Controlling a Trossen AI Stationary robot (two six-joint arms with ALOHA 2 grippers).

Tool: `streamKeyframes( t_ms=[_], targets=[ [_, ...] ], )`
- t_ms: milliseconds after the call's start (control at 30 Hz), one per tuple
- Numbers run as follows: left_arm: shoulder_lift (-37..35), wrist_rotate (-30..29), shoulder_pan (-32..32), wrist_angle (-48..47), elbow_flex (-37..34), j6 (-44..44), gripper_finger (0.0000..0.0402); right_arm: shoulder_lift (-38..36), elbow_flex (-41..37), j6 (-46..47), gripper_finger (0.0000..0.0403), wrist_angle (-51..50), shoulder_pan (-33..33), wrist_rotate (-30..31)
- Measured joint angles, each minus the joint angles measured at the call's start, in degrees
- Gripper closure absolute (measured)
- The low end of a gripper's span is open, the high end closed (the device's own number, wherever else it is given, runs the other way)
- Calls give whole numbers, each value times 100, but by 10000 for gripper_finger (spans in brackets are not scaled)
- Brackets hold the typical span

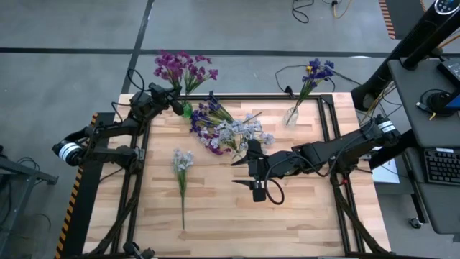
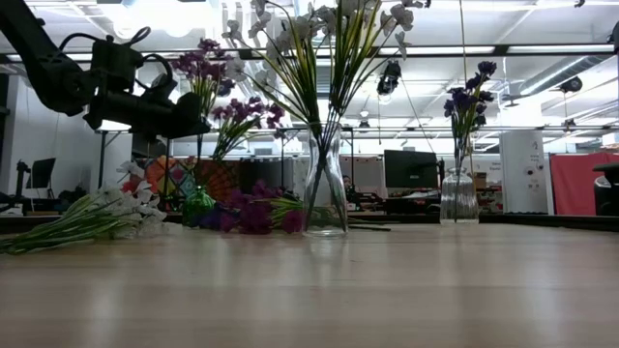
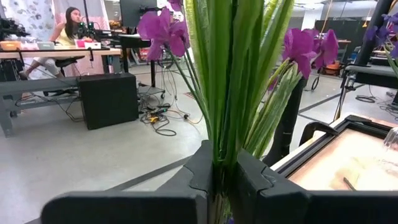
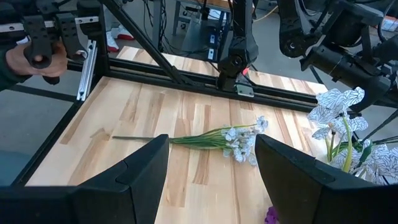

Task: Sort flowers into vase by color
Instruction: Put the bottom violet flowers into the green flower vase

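Left claw (image 1: pixel 175 101) is closed on the green stems of the magenta flowers (image 1: pixel 184 67) at the far-left corner of the tabletop (image 1: pixel 215 208); blossoms are held out past the far edge. In the left wrist view the stems (image 3: pixel 225 81) are seen clamped between the fingers (image 3: pixel 199 177), with magenta blooms (image 3: pixel 163 31) above. A green vase (image 1: pixel 187 109) is seen just beside the left claw.

Right claw (image 1: pixel 253 171) is held open, gripping nothing, above the middle of the tabletop, just in front of the central bunch. In the right wrist view both fingers (image 4: pixel 140 171) are spread wide apart with a pale flower spray on the wood seen between them.

A clear vase with white-lavender flowers (image 2: pixel 324 184) stands mid-tabletop, white heads at (image 1: pixel 244 132). A heap of blue-violet and magenta flowers (image 1: pixel 205 126) lies on the wood between the green vase and the clear one.

One pale white-lavender spray (image 1: pixel 182 173) lies flat alone on the left half, well apart from the heap, blossoms toward the far side; it is also seen at (image 4: pixel 239 140).

A second clear vase (image 1: pixel 291 115) at the far-right side holds blue-violet flowers (image 1: pixel 318 70).

A person (image 3: pixel 65 31) is seated at a desk in the room beyond.
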Motion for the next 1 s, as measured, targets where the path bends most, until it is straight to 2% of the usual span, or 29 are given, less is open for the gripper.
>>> streamKeyframes(
  t_ms=[333, 767, 1000],
  targets=[
    [0, -1, 0, -77, 0, -120, 339, -2, -7, 0, 170, -59, 0, -2],
    [-90, 1, 0, -734, 0, -331, 204, -2, -7, 22, 170, -224, 0, -4],
    [-109, 38, 0, -800, 0, -271, 172, -2, -9, 79, 170, -326, 1, -4]
  ],
)
